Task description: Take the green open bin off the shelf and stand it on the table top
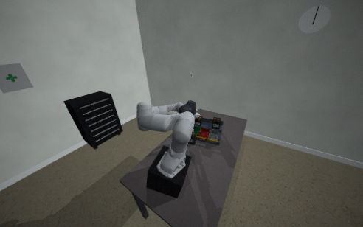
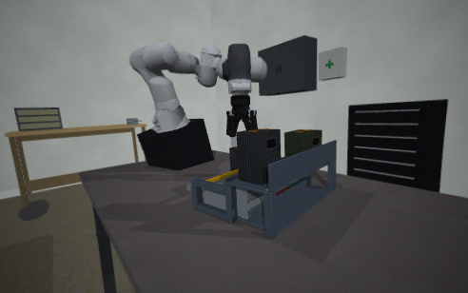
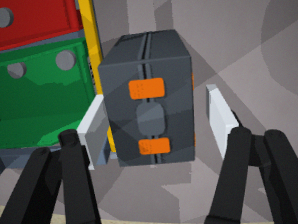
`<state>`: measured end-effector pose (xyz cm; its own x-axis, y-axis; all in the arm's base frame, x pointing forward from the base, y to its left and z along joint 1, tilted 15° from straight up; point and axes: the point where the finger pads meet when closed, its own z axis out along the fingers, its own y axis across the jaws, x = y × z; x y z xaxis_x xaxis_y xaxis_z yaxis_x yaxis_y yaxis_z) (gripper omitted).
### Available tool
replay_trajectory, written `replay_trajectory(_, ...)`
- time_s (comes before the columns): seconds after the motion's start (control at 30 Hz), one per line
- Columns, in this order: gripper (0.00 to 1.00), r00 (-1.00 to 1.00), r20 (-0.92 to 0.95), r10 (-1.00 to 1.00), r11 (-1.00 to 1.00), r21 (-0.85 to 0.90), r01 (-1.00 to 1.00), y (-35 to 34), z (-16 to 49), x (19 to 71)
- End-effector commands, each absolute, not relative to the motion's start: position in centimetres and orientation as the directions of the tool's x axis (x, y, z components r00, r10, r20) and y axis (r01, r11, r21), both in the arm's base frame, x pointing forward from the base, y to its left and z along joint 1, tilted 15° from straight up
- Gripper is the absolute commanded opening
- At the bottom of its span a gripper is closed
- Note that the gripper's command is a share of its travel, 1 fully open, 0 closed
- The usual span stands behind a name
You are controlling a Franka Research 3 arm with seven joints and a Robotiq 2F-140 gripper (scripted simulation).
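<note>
The green open bin [image 3: 45, 95] [image 1: 197, 131] sits on the blue-grey shelf [image 2: 304, 166], level, with round grey parts in it. A red open bin [image 3: 37, 20] [image 1: 204, 133] is beside it, and a grey bin [image 1: 214, 135] beyond that. A yellow bar [image 3: 91, 45] [image 1: 208, 139] runs along the shelf front. My gripper [image 3: 156, 103] [image 2: 243, 135] is open and empty, above a dark grey case with orange latches, with a gap on each side of the case in the wrist view. The left finger is nearer the green bin. The fingers are hidden in the top view.
The dark grey case [image 3: 172, 105] [image 1: 192, 138] stands close in front of the yellow bar, beside the green bin. Another dark case [image 2: 259, 157] [image 1: 216, 123] and an olive case [image 2: 302, 142] stand upright on the shelf's upper part. The table top [image 1: 206, 173] extends around the shelf.
</note>
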<state>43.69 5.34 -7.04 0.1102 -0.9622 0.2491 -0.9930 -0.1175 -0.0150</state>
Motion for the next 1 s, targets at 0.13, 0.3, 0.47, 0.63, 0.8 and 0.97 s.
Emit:
replay_trajectory(0.13, 0.57, 0.118, 0.252, -0.960, -0.128, -0.024, -0.991, 4.94, -8.18, 44.21)
replay_trajectory(0.3, 0.57, 0.118, 0.252, -0.960, -0.128, -0.024, -0.991, 4.94, -8.18, 44.21)
replay_trajectory(0.47, 0.57, 0.115, 0.252, -0.961, -0.125, -0.023, -0.992, 4.98, -8.06, 44.18)
replay_trajectory(0.63, 0.57, 0.118, 0.252, -0.960, -0.128, -0.024, -0.991, 4.97, -8.02, 44.27)
replay_trajectory(0.8, 0.57, 0.118, 0.252, -0.960, -0.128, -0.024, -0.991, 4.97, -8.02, 44.27)
replay_trajectory(0.97, 0.57, 0.113, 0.251, -0.961, -0.123, -0.023, -0.992, 4.97, -8.06, 44.13)
